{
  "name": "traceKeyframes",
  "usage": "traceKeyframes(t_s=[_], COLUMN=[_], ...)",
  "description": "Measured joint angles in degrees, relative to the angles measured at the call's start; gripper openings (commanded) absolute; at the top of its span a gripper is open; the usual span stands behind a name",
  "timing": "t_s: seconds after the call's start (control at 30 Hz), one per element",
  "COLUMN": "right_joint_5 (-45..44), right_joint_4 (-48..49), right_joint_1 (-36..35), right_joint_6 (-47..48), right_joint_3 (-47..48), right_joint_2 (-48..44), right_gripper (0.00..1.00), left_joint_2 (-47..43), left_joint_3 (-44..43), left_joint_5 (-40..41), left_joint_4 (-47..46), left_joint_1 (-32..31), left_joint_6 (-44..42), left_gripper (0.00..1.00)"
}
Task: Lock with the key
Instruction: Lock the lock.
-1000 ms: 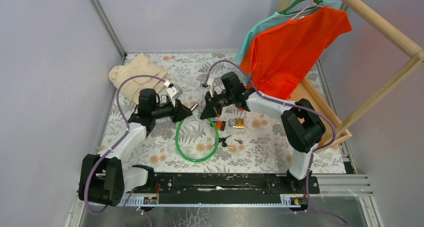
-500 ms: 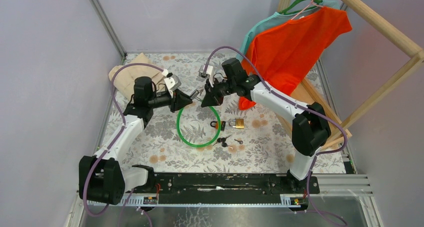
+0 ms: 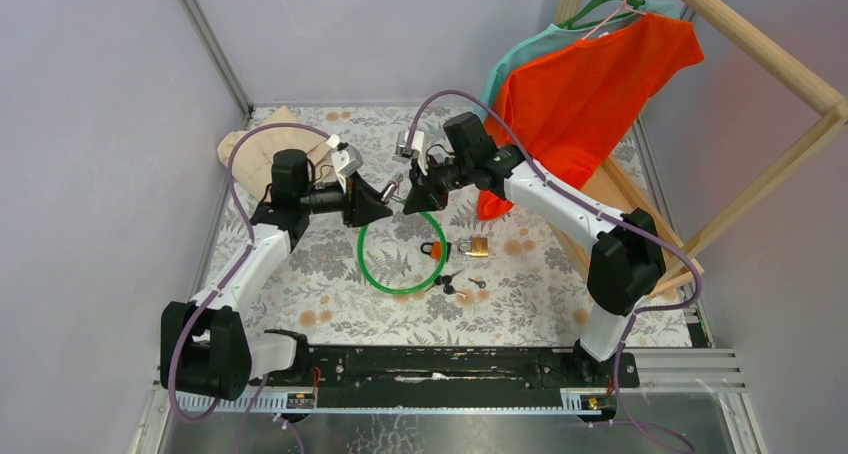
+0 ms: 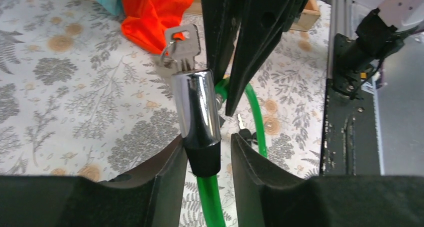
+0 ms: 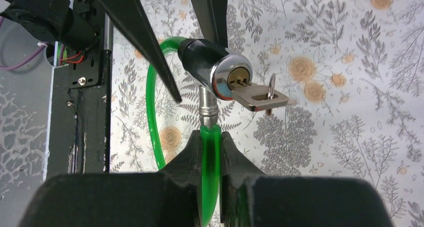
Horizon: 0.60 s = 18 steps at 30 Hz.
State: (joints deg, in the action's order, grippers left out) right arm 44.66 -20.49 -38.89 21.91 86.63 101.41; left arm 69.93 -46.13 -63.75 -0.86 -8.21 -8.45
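A green cable lock [image 3: 390, 284] is held up between my two arms, its loop hanging toward the table. Its chrome cylinder [image 4: 197, 104] has a silver key [image 4: 181, 47] in the keyhole. My left gripper [image 4: 209, 157] stands around the cylinder's black collar: one finger touches it and a gap shows at the other. In the right wrist view the metal pin [image 5: 208, 109] sits in the side of the cylinder [image 5: 220, 69], with the key [image 5: 260, 99] sticking out. My right gripper [image 5: 211, 147] is shut on the green cable [image 5: 210, 157] just behind the pin.
A brass padlock [image 3: 476, 246], a small orange lock [image 3: 432, 248] and black-headed keys [image 3: 452, 282] lie on the floral cloth under the loop. A beige cloth [image 3: 265, 144] lies back left. An orange shirt [image 3: 590, 84] hangs on a wooden rack [image 3: 760, 64] at the right.
Both grippers have moved toward the back of the table and upward with the lock between them. The green loop has been drawn along and hangs higher.
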Motion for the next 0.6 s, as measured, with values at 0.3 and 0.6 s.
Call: traceKeyframes(t_s=[0.3, 0.6], right_joint_5=[1.3, -0.3], right_joint_4=[-0.5, -1.7], right_joint_1=[-1.1, -1.7], right_joint_6=[2.3, 3.7], right_joint_3=[3.2, 4.2], right_joint_2=[0.0, 0.0], right_gripper=[0.00, 0.13], left_joint_2=[1.4, 0.7], left_joint_3=[-1.2, -1.2], left_joint_5=[-3.5, -2.7], left_joint_4=[0.1, 1.9], left_joint_1=[-0.2, -0.2], left_joint_6=[3.1, -2.9], left_gripper=[0.15, 0.00])
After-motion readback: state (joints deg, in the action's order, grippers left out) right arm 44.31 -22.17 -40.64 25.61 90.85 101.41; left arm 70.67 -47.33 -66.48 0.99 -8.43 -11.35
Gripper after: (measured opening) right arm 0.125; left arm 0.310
